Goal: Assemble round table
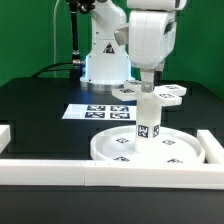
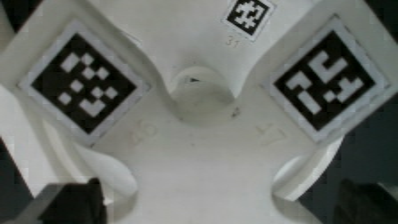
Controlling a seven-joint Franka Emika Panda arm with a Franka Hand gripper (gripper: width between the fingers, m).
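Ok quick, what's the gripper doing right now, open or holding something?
Gripper: open, jaws wide, above the upright leg standing in the round disc; not gripping it.

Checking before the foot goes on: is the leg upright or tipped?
Upright: the leg stands vertically on the round disc in the exterior view.

Green backdrop, black table, white border bars.

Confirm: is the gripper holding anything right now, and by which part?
Nothing held. The gripper is open, above the leg, which stands upright on the round disc.
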